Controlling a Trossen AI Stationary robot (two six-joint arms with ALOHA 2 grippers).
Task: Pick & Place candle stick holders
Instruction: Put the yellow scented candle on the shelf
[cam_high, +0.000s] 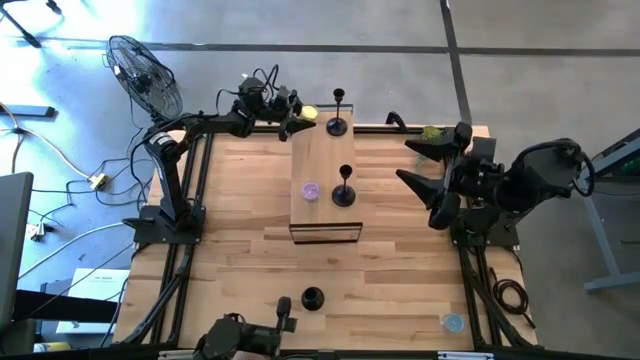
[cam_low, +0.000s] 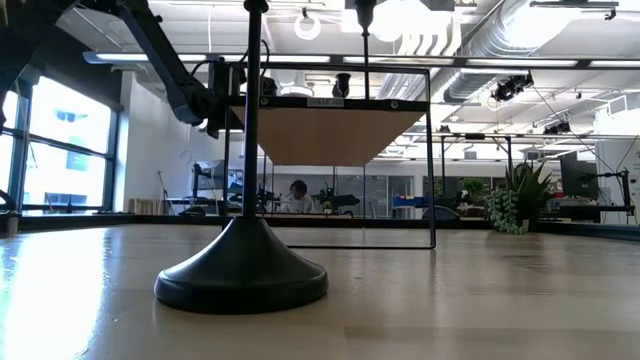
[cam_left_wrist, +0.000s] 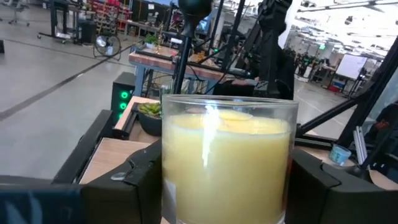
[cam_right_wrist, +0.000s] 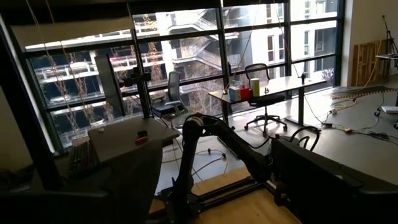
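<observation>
Three matte-black candle stick holders show in the high view. One (cam_high: 338, 122) stands on its disc base at the far end of a raised wooden shelf (cam_high: 318, 160). One (cam_high: 345, 190) stands nearer on the shelf. One (cam_high: 312, 297) stands on the table near the front, and it looms in the low view (cam_low: 240, 270). My left gripper (cam_high: 301, 120) is at the shelf's far left corner, shut on a glass jar of yellow candle wax (cam_left_wrist: 227, 155). My right gripper (cam_high: 428, 168) is open and empty over the table's right side. My left gripper pinches the candle jar's side walls (cam_left_wrist: 169, 180) between its two fingers, one on each side of the glass. The fingers come about level from the table's left side. The jar stands upright in the hold. Whether its bottom rests on the shelf does not show.
The shelf sits on a black wire frame (cam_low: 432, 160). A small purple thing (cam_high: 310, 190) lies on it beside the nearer holder. A green plant in a dark bowl (cam_high: 432, 132) is at the table's far right. A pale blue disc (cam_high: 452, 322) lies at the near right.
</observation>
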